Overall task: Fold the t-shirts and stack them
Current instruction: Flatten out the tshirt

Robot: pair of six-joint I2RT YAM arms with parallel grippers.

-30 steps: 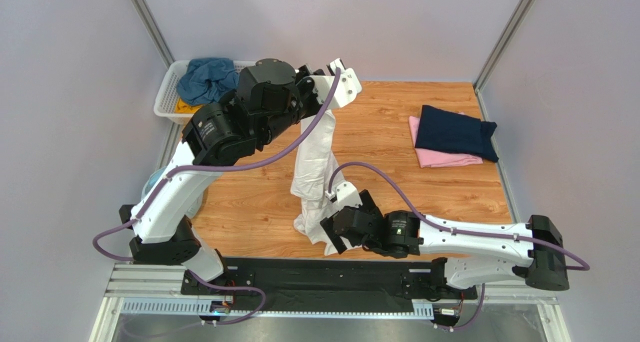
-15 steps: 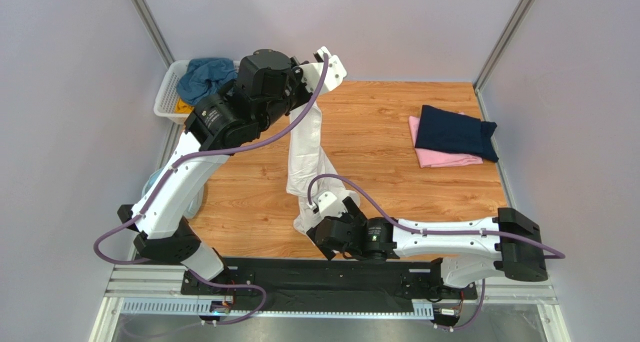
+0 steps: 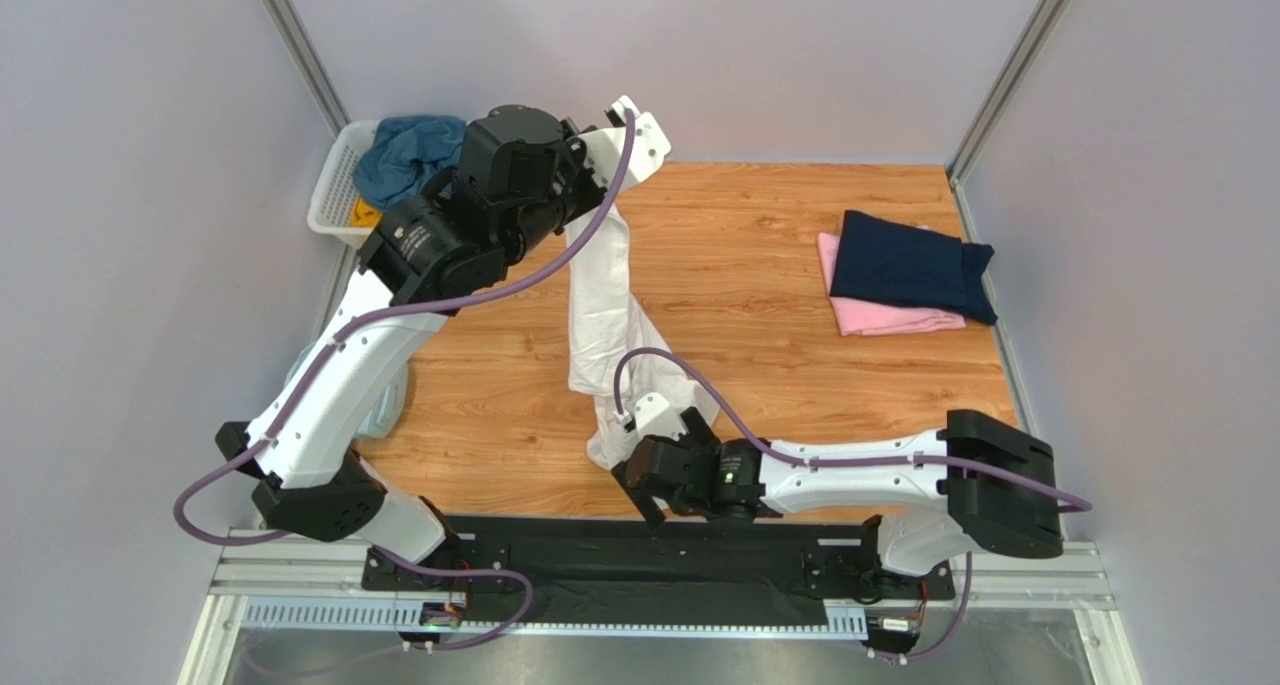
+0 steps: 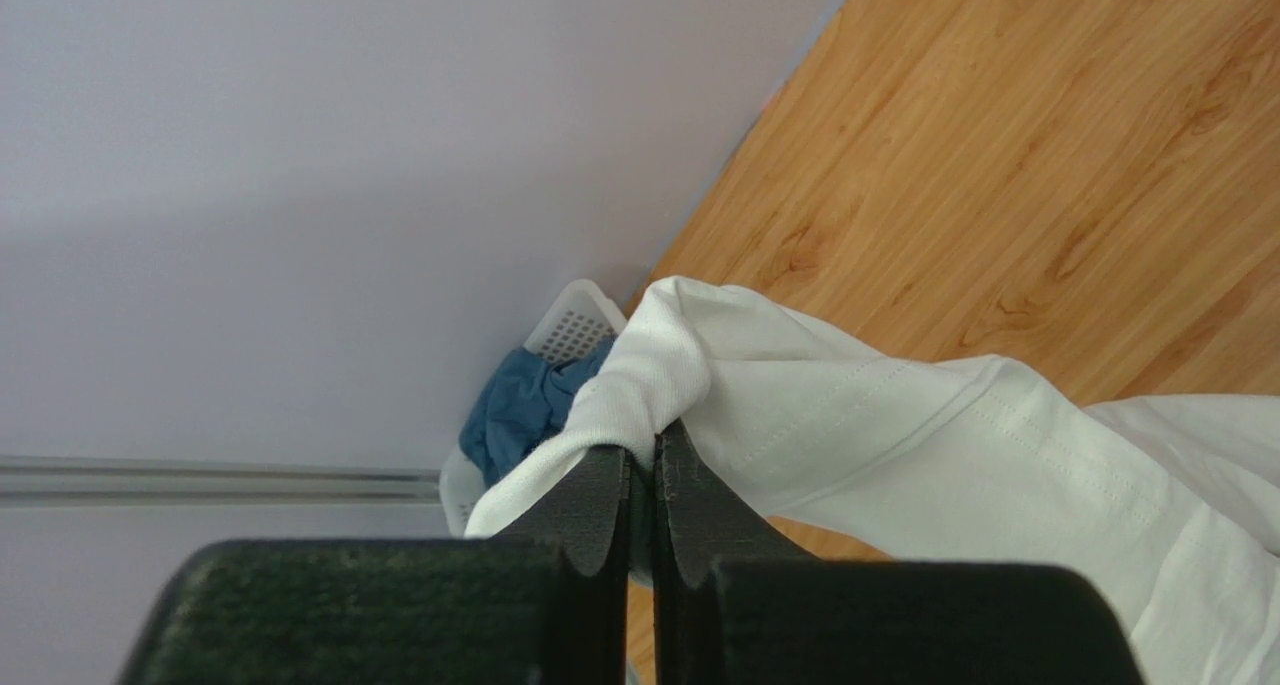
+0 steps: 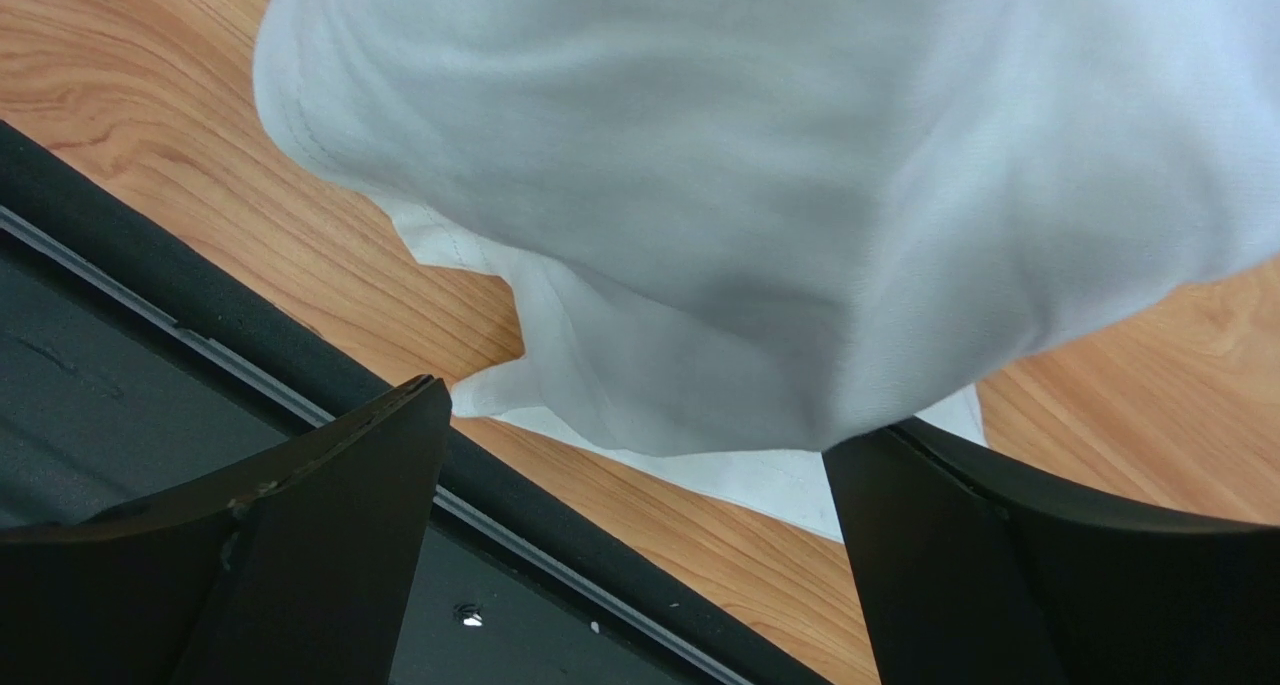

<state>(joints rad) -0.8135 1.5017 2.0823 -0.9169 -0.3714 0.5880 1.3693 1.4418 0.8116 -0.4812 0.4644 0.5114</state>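
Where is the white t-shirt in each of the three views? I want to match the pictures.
Top external: the white t-shirt is a long strip in the centre, running toward the near edge.
Left wrist: white t-shirt at lower right, pinched by the left gripper.
Right wrist: white t-shirt fills the top, above the open right gripper.
Shared landmark: the wooden table.

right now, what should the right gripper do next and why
Probably shut the right gripper on the low end of the white shirt. Its jaws stand wide open with cloth sagging between them, while the left gripper is shut on the top end, holding it up above the table. A second grip would likely let the arms spread it flat.
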